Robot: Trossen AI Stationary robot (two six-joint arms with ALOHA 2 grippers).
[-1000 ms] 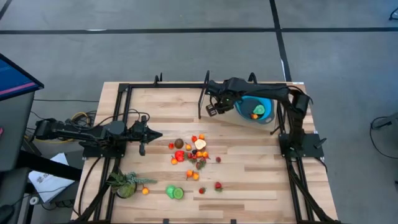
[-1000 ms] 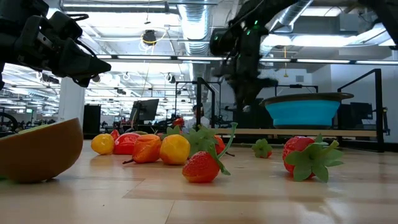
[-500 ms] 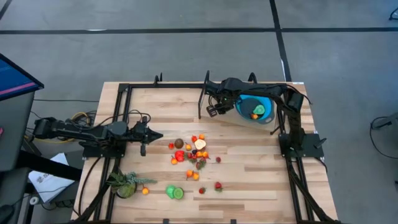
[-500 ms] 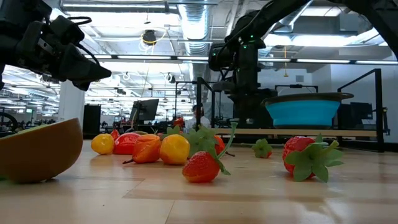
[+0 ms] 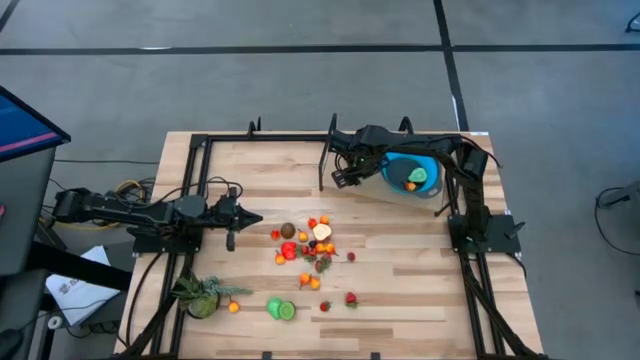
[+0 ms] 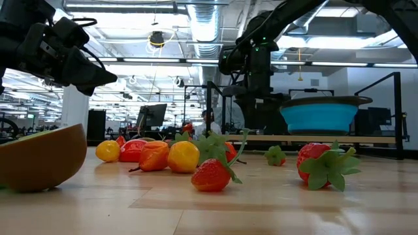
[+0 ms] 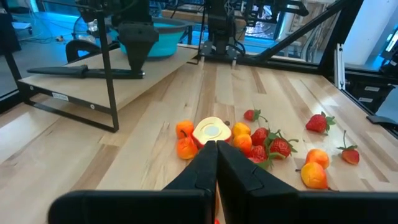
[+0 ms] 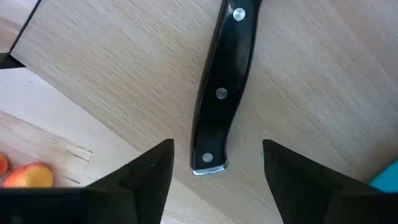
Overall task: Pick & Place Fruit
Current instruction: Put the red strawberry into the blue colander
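Your right end effector (image 8: 214, 168) partly open over the black knife handle (image 8: 225, 87), beside the blue bowl (image 5: 418, 175) near the tabletop's far edge, left end effector (image 7: 216, 163) closed, holding nothing.

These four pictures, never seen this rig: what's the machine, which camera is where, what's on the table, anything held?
Two dark robot arms work at a wooden table. One picture looks down from overhead, one looks level across the tabletop, and one comes from each wrist. The left hand, shut and empty, points at a pile of small toy fruit. The right hand hangs open beside a blue bowl that already holds a piece or two; its wrist camera shows a black knife handle lying between its fingers, not gripped. A small toy plant sits near the table's front left.
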